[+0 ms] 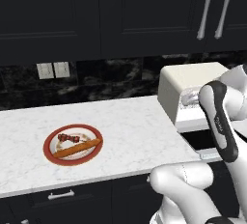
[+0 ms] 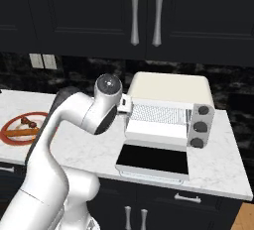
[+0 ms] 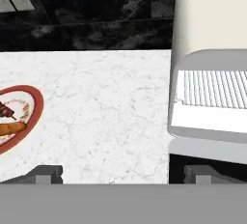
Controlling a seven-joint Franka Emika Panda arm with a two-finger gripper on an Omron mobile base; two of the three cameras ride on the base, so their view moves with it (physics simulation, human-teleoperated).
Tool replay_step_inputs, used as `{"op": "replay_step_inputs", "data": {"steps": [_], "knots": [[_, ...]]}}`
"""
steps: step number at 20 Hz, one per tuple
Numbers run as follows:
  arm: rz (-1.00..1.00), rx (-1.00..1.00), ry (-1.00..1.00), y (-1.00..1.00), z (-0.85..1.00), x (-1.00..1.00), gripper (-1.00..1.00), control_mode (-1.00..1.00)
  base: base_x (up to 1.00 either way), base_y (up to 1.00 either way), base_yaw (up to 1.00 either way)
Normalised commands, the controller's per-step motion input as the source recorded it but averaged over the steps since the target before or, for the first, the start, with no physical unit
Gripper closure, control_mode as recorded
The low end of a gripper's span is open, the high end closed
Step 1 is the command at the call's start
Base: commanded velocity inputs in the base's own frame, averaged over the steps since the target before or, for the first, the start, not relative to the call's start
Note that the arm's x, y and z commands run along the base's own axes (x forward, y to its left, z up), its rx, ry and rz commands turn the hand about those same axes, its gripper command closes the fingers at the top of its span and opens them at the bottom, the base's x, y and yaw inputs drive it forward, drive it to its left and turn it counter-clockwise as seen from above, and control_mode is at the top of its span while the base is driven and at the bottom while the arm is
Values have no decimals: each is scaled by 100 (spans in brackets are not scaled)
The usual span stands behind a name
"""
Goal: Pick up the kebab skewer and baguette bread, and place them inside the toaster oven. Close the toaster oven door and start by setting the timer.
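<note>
I'm looking into a home kitchen: a white marble tabletop (image 1: 130,121) runs under dark wall cabinets (image 2: 144,11) with silver bar handles, backed by black stone. A cream toaster oven (image 2: 168,110) stands at three o'clock, a red-rimmed plate (image 1: 50,147) of food at nine, with wall switches (image 1: 53,70) behind.

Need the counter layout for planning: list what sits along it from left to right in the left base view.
Red-rimmed plate → kebab skewer and baguette bread lying on it → bare marble counter → toaster oven with its toaster oven door dropped open.
</note>
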Motion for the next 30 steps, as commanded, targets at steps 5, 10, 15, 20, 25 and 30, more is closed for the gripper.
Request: {"op": "replay_step_inputs", "data": {"steps": [5,10,15,20,25,30], "knots": [[0,17,-46,-98,-51,2,-100,-100,0,0,0],[0,11,-10,-82,-13,55,-100,-100,0,0,0],[0,0,-2,-39,0,51,-100,-100,0,0,0],[0,0,-4,-63,-1,21,-100,-100,0,0,0],[0,-19,-3,33,-8,49,-100,-100,0,0,0],[0,-20,-3,2,-22,27,-100,-100,0,0,0]]}}
